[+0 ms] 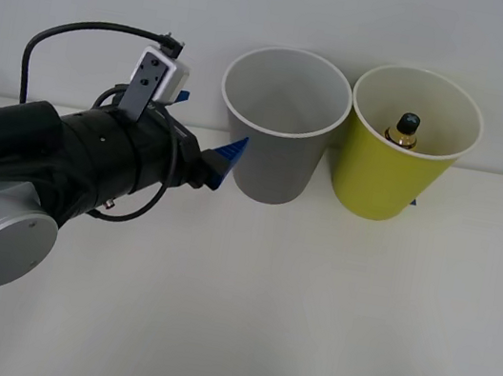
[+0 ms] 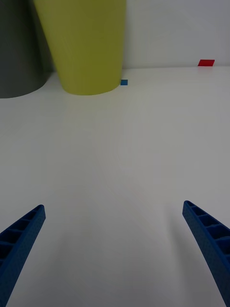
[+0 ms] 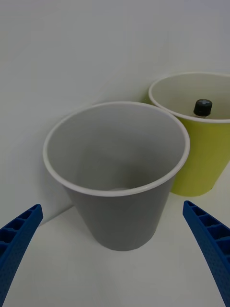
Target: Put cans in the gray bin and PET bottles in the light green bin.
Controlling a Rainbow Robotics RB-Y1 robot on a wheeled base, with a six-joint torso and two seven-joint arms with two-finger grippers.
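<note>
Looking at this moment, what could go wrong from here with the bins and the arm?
1. The left gripper, open and empty, hangs close beside the gray bin; a small swing toward it could knock the bin over or push it against the light green bin.
2. The two bins stand almost touching, so one tipping may take the other along, and the PET bottle inside could spill out.

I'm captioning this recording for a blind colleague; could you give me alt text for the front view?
A small bottle stands inside the light green bin, which sits beside the gray bin at the back of a white table. The left gripper, open, is raised next to the gray bin, holding nothing.
</note>
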